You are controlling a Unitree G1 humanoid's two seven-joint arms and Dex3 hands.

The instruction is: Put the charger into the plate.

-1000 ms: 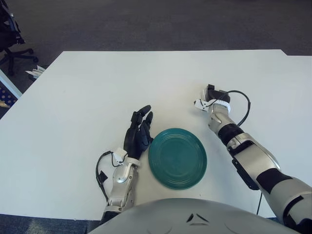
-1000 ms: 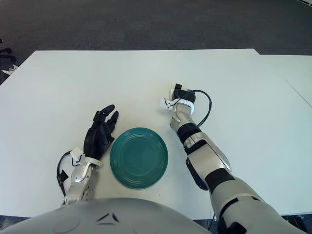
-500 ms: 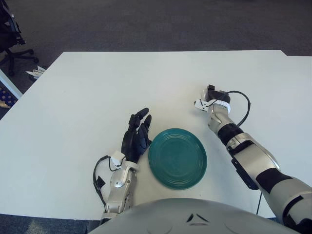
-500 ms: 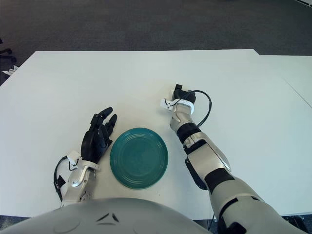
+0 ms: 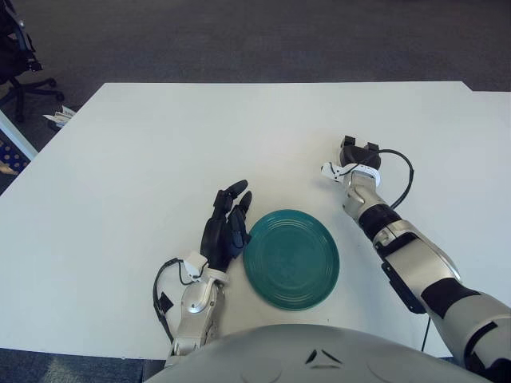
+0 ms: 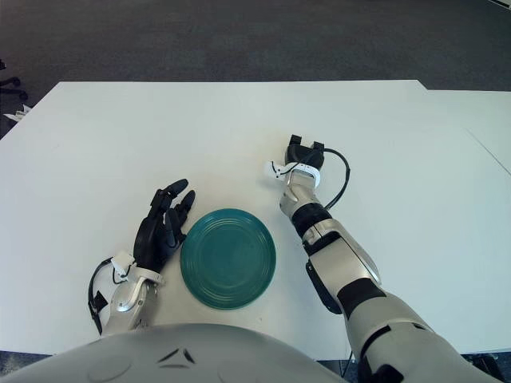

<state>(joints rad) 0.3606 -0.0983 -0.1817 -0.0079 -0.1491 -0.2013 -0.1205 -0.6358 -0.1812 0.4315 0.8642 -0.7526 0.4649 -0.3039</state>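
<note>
The matte white counter (image 5: 160, 144) is lying broadly bare beyond the round, glossy teal plate (image 5: 291, 258) near its front edge, the left robot hand (image 5: 226, 227) is spreading empty black fingers beside the plate's left rim, and the right robot hand (image 5: 358, 153) is sitting beyond its right rim, grip and charger indiscernible.

The scene is lit brightly and evenly from overhead. The white tabletop (image 5: 160, 159) is rendered almost uniformly pale, with no hard glare patches seen on it. Only faint, soft shadows are cast beneath the green plate (image 5: 291, 258) and beside the dark fingers (image 5: 236, 199) of the left hand. A mild sheen is seen on the plate's rim. The floor (image 5: 239, 40) beyond the tabletop is left dim. Focus is held sharp across both views, and slight bowing is noticed along the tabletop's far edge.
</note>
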